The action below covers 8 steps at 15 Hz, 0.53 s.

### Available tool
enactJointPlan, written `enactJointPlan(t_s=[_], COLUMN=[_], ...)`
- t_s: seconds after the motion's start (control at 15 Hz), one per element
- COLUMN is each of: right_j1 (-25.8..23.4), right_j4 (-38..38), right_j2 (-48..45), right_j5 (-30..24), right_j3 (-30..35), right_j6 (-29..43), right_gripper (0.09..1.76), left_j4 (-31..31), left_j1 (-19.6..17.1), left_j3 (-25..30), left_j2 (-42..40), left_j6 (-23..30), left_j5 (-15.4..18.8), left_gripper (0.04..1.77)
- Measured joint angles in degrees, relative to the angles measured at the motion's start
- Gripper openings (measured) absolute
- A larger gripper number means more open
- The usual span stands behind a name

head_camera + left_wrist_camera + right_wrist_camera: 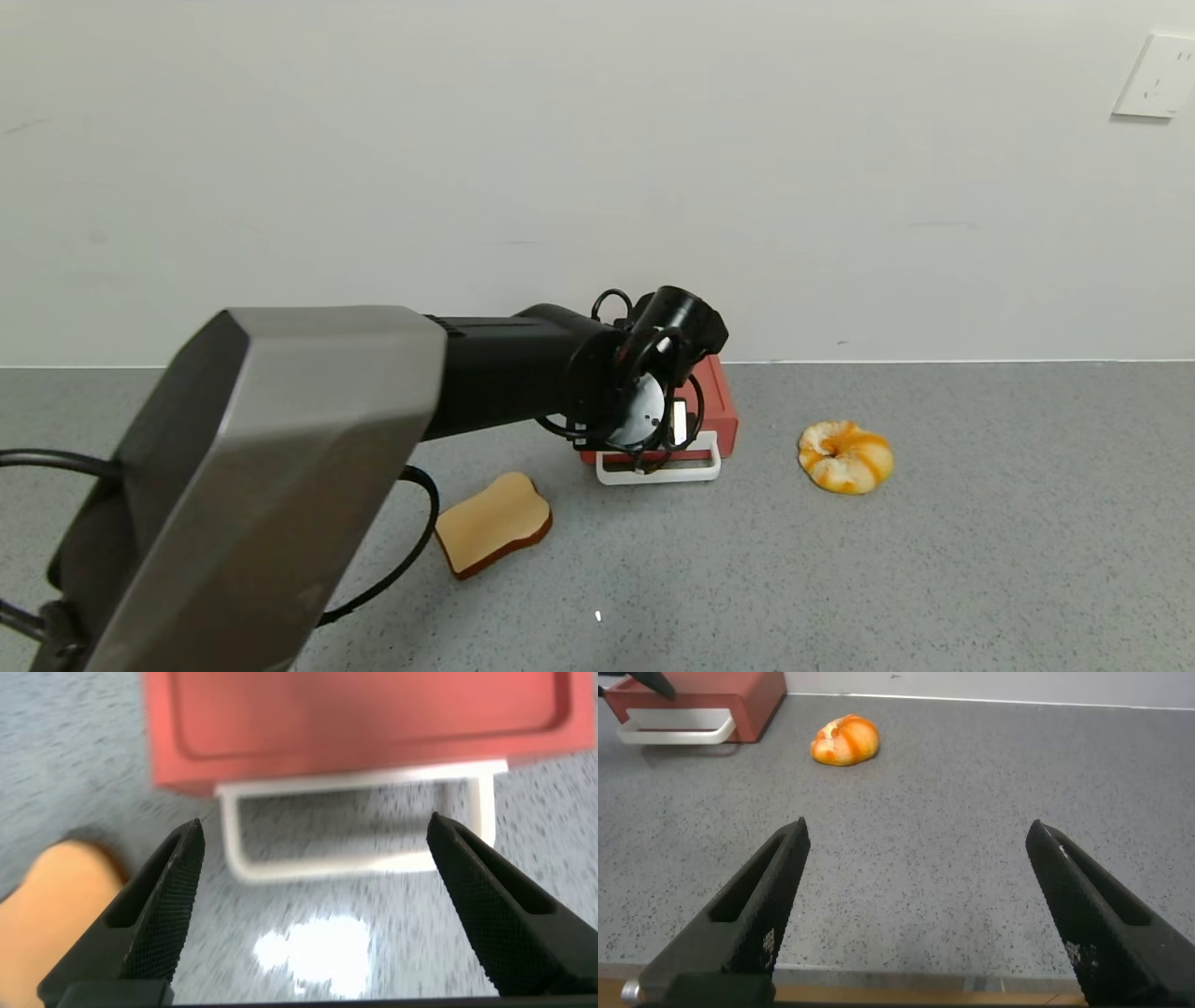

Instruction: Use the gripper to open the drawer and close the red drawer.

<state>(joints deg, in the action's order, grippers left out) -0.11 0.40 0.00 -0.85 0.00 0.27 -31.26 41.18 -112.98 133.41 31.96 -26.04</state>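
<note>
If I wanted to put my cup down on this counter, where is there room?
The widest bare stretch lies right of the orange-glazed pastry, and the near counter in front of it is free too. It is crowded around the red drawer, where the open left gripper hovers beside the bread slice.

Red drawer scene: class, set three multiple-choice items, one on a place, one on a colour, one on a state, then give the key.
1. Where is the bread slice?
A. left of the red drawer
B. on top of it
C. against the wall

2. The drawer's loop handle is:
A. black
B. white
C. yellow

3. The left gripper is:
A. shut on the handle
B. open above the handle
C. holding the bun

Key: A, the head view shows the slice on the robot's left; B, the loop is white; B, the fingers stand apart, touching nothing.
</note>
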Motion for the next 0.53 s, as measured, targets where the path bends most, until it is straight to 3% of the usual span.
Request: enactJointPlan(t_s=[0.33,0.53], right_j1=[0.0,0.0], right_j4=[0.0,0.0], right_j2=[0.0,0.0], right_j5=[0.0,0.0], right_j3=[0.0,0.0], right_j6=[0.0,0.0], right_gripper=[1.71,1.71], left_j4=[-6.9,-8.1], left_j1=[-1.5,-4.7], left_j3=[3.1,6.7], left_j2=[-13.0,-23.6], left_j6=[-0.7,-3.7], left_j5=[0.6,1.1], left_gripper=[1.72,1.72])
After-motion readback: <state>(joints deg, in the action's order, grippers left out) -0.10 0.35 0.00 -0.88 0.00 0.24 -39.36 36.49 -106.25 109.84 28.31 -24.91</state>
